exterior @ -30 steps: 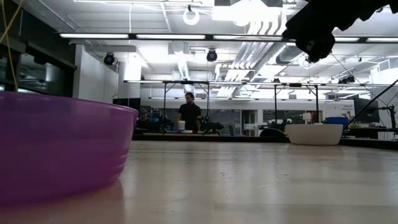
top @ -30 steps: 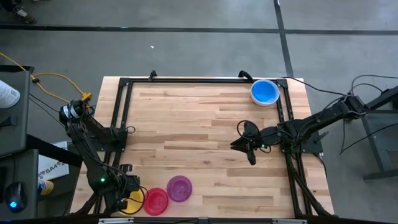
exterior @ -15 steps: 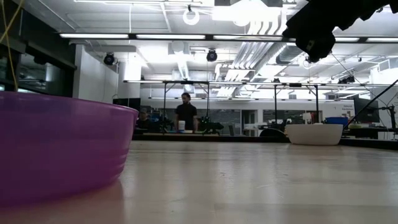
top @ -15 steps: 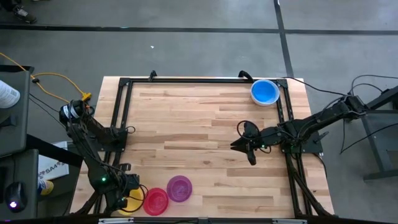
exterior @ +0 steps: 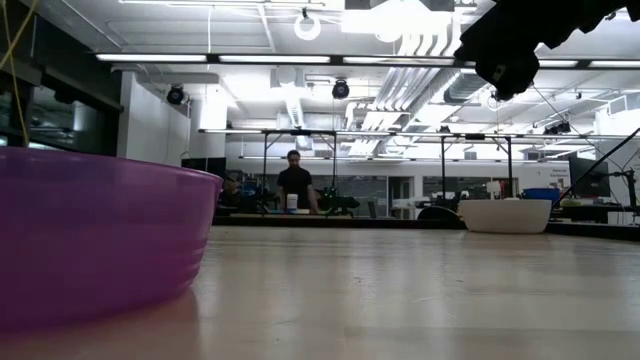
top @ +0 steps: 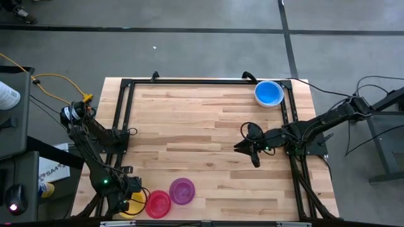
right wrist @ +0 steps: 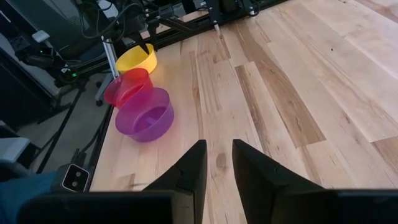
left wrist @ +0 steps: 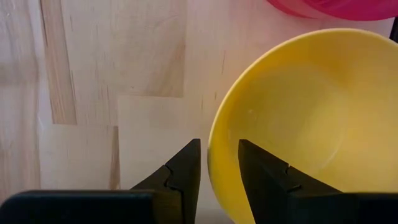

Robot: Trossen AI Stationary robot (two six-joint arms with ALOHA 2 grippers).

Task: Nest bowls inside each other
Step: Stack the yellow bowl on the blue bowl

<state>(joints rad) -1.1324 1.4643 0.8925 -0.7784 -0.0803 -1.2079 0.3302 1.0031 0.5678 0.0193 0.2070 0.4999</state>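
Observation:
The yellow bowl (left wrist: 298,124) stands on its base at the table's near left corner. The red bowl (top: 158,203) and the purple bowl (top: 182,190) stand in a row to its right. My left gripper (left wrist: 219,143) points down over the yellow bowl (top: 136,204), open. One finger is outside the rim and one over the inside, with bare wood showing between the outer finger and the rim. The blue bowl (top: 269,93) sits at the far right corner with a white rim around it; the low view shows a white bowl (exterior: 505,215) there. My right gripper (right wrist: 219,144) hovers open above the table's right middle (top: 241,147).
A black metal frame (top: 189,82) runs along the far edge and both sides of the wooden table. The middle of the table (top: 202,139) is bare wood. A person (exterior: 294,185) stands in the room far behind the table.

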